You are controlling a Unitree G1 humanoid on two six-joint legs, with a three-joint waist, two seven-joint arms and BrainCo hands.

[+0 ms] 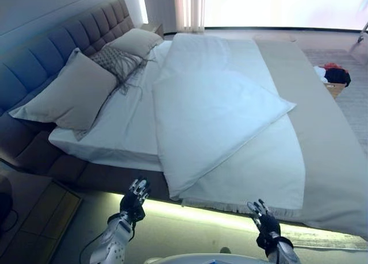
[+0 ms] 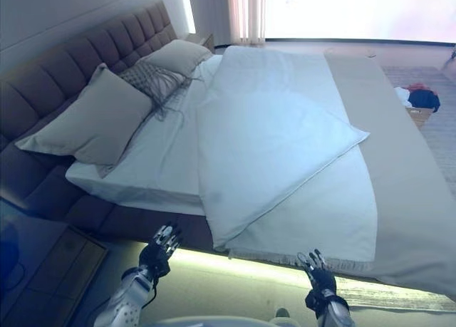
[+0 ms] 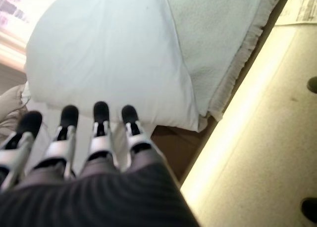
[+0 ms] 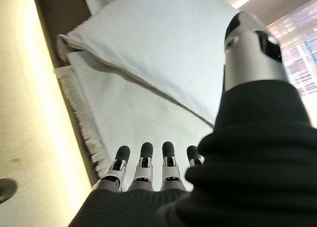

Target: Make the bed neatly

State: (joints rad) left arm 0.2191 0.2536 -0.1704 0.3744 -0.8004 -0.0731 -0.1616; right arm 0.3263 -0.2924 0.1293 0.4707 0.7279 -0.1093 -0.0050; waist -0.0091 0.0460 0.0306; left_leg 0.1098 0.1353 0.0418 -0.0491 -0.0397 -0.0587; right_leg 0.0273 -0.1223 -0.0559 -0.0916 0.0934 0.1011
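A white duvet (image 1: 213, 108) lies askew on the bed, one corner hanging over the near edge and another pointing right. Under it a fringed white blanket (image 1: 253, 172) and a grey-beige cover (image 1: 322, 137) spread to the right. Bare sheet (image 1: 123, 120) shows on the left below two large pillows (image 1: 69, 94) and a patterned cushion (image 1: 118, 61). My left hand (image 1: 135, 198) hovers open below the near edge, close to the duvet's hanging corner (image 3: 190, 113). My right hand (image 1: 263, 217) is open too, just short of the blanket's fringe (image 4: 81, 123). Neither touches the bedding.
A padded headboard (image 1: 52, 45) runs along the left. A lit strip glows under the bed frame (image 1: 201, 209). A wooden nightstand (image 1: 40, 218) stands at the lower left. A basket with clothes (image 1: 333, 77) sits on the floor beyond the bed's right side.
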